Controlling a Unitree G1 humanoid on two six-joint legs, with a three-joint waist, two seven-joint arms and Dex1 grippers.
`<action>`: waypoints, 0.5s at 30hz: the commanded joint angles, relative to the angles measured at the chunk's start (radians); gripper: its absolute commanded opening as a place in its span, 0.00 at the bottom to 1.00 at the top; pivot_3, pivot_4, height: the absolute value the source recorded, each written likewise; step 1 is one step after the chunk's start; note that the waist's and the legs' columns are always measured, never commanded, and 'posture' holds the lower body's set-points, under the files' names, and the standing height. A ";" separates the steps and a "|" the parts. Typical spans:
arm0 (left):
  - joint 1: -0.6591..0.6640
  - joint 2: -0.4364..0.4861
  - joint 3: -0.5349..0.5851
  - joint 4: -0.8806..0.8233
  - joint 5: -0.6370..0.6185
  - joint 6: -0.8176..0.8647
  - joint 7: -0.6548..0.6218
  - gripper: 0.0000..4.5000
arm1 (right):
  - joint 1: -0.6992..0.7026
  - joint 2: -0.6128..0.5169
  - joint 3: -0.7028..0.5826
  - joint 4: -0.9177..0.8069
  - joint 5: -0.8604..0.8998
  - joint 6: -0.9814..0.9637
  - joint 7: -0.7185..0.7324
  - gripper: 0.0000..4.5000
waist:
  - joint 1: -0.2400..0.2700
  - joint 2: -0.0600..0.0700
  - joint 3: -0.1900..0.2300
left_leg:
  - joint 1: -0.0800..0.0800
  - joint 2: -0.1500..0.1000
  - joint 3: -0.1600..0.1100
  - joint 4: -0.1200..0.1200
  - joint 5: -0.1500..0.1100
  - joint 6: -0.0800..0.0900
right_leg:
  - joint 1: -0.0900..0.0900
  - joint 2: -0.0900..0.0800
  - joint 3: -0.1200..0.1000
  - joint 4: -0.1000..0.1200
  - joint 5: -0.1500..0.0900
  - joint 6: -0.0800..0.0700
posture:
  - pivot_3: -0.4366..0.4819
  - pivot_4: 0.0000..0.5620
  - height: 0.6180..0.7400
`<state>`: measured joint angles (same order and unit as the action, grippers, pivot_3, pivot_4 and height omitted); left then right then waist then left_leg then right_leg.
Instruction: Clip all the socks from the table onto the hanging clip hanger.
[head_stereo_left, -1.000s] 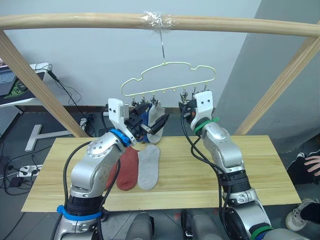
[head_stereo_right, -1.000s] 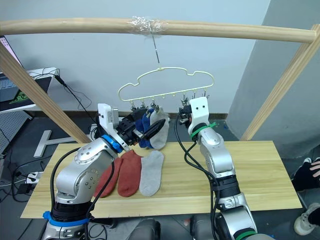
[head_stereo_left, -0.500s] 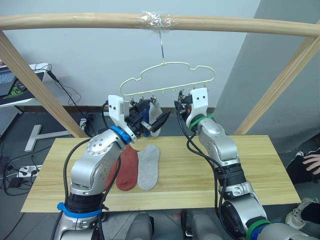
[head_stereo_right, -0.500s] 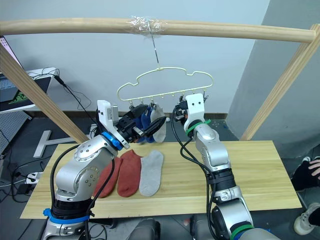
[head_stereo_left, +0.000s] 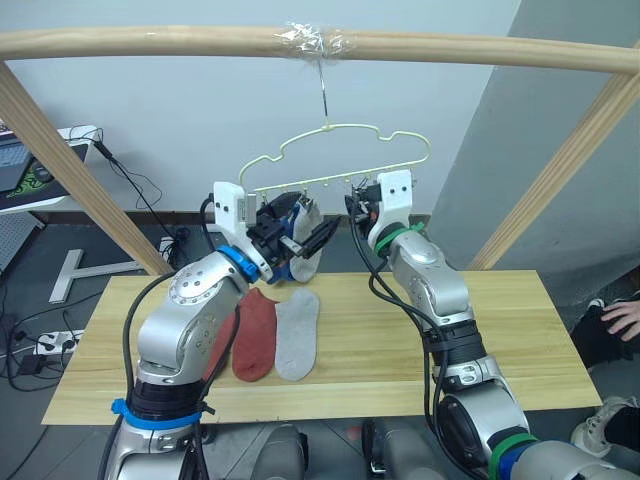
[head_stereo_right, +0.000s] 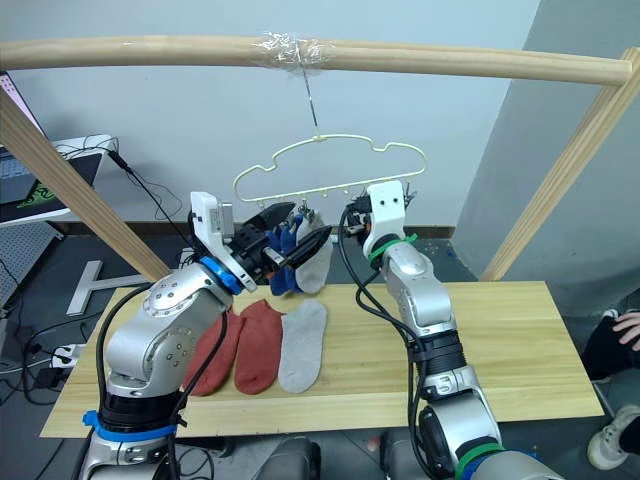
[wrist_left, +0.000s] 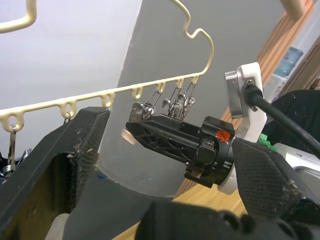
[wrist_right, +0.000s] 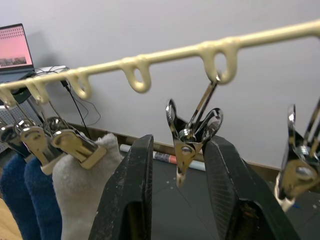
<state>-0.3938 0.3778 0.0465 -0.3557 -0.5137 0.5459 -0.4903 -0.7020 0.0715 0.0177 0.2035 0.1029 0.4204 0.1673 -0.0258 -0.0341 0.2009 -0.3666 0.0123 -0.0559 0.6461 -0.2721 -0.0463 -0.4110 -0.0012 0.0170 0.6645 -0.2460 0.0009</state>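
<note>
Bracketing an empty metal clip (wrist_right: 192, 137) with my open right pincer (wrist_right: 177, 197); I'd squeeze squarely; left pincer (head_stereo_left: 300, 245) spread near the hung light grey sock (head_stereo_left: 305, 262).

You find no words, numbers or brand names that can be read here. A laptop screen (wrist_right: 14, 46) in the background glows pink with a band of tiny marks, too small for you to make out.

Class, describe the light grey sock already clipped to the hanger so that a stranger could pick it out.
Find the clip hanger under the wooden pole. Three socks hang from its left clips; the light grey sock hangs rightmost, beside two blue socks, the only pale one there.
</note>
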 joint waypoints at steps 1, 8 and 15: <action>-0.029 0.019 0.020 -0.060 -0.037 0.010 -0.020 1.00 | -0.043 0.006 -0.019 -0.015 0.021 -0.035 -0.010 0.34 | 0.000 0.000 0.000 | 0.000 0.000 0.000 0.000 0.000 0.000 | 0.000 0.000 0.000 0.000 0.000 0.000 | 0.53 0.26 1.00; -0.038 0.015 0.017 -0.070 -0.054 0.019 -0.010 1.00 | -0.061 0.010 -0.035 -0.003 0.027 -0.045 -0.013 0.34 | 0.000 0.000 0.000 | 0.000 0.000 0.000 0.000 0.000 0.000 | 0.000 0.000 0.000 0.000 0.000 0.000 | 0.53 0.27 1.00; -0.042 0.016 0.018 -0.068 -0.057 0.017 -0.011 1.00 | -0.062 0.011 -0.032 0.002 0.029 -0.048 -0.014 0.34 | 0.000 0.000 0.000 | 0.000 0.000 0.000 0.000 0.000 0.000 | 0.000 0.000 0.000 0.000 0.000 0.000 | 0.53 0.27 1.00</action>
<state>-0.4167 0.3911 0.0488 -0.3824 -0.5529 0.5669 -0.4989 -0.7359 0.0796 -0.0091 0.2227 0.1151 0.3991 0.1527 -0.0258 -0.0341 0.2009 -0.3665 0.0123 -0.0559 0.6460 -0.2721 -0.0463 -0.4110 -0.0011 0.0171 0.6645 -0.2460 0.0009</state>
